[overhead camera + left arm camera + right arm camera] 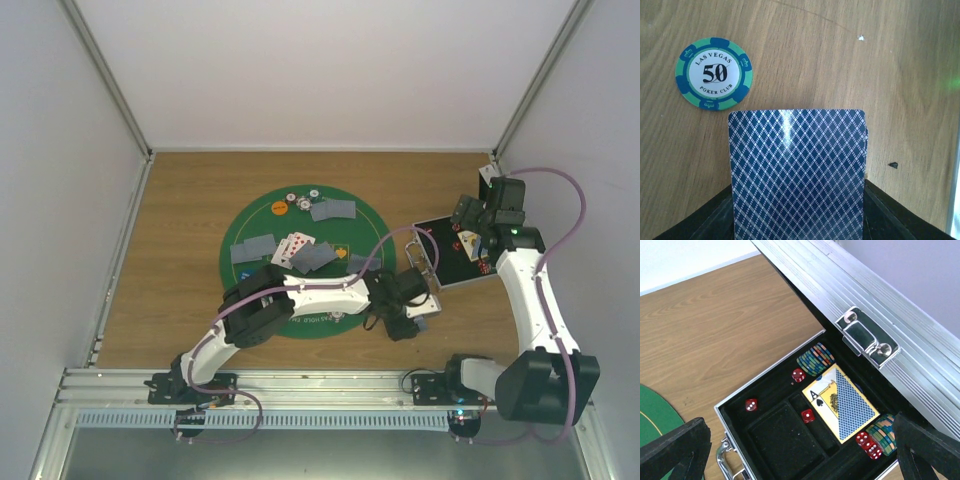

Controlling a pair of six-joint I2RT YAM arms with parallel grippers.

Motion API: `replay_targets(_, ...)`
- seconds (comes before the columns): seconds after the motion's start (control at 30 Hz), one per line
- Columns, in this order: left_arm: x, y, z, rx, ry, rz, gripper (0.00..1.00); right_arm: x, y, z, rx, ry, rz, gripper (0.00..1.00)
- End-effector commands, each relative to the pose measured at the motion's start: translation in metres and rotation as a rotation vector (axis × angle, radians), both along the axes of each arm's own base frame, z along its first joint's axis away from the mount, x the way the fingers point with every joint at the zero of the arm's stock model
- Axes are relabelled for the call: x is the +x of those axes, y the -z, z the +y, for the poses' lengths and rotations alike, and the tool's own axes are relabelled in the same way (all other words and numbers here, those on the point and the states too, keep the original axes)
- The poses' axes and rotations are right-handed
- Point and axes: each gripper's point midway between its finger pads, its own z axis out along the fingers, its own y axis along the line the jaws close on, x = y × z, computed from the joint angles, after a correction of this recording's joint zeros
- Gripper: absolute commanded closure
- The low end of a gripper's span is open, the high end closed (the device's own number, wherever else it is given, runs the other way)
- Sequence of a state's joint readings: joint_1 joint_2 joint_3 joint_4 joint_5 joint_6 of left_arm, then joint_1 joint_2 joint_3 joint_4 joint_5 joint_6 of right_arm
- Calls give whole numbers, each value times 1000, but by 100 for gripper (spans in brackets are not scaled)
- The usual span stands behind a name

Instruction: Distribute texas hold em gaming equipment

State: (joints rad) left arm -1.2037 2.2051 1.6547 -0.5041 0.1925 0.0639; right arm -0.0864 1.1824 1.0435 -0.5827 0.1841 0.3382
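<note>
Within the left pincer (799, 217) there is a card (797, 170), long axis forward, a chip (714, 74) beyond. The right pincer (797, 450) is spread over the case (880, 325).

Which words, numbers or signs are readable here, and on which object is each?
"LAS VEGAS", "50", "POKER CLUB": green chip on the wooden table.
"A" above a spade sign: yellow card face in the case.
White print on green mat: too small.
Playing card in left gripper: no text.
</note>
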Motion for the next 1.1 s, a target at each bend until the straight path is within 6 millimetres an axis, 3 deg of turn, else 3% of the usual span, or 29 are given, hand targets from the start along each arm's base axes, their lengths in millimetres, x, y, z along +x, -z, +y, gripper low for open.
replay_targets(0.0, -1, 11, 0, 43, 26, -24, 41, 4, -14, -2, 9, 8, -46, 0)
replay_targets(0.17, -2, 16, -1, 53, 33, -22, 30, 9, -14, 7, 34, -42, -54, 0)
replay_targets(0.37, -4, -3, -10, 6, 55, -14, 10, 14, -20, 18, 45, -118, -82, 0)
replay_targets(0.53, 1, -46, -19, -90, 70, -57, 6, 19, -29, 25, 49, -165, -121, 0)
replay_targets(0.67, 31, -94, -10, -194, -12, -130, 5, 27, -39, 30, 53, -203, -164, 0)
replay_targets(0.77, 78, -118, 21, -241, -168, -179, 5, 35, -45, 33, 48, -225, -193, 0)
replay_targets(0.87, 136, -130, 77, -292, -356, -193, 4, 41, -47, 36, 40, -253, -225, 0)
replay_targets(0.93, 176, -141, 129, -354, -516, -208, 4, 46, -45, 42, 26, -304, -259, 0)
replay_targets(1.07, 243, -155, 260, -442, -867, -266, 2, 52, -29, 49, 0, -370, -305, 0)
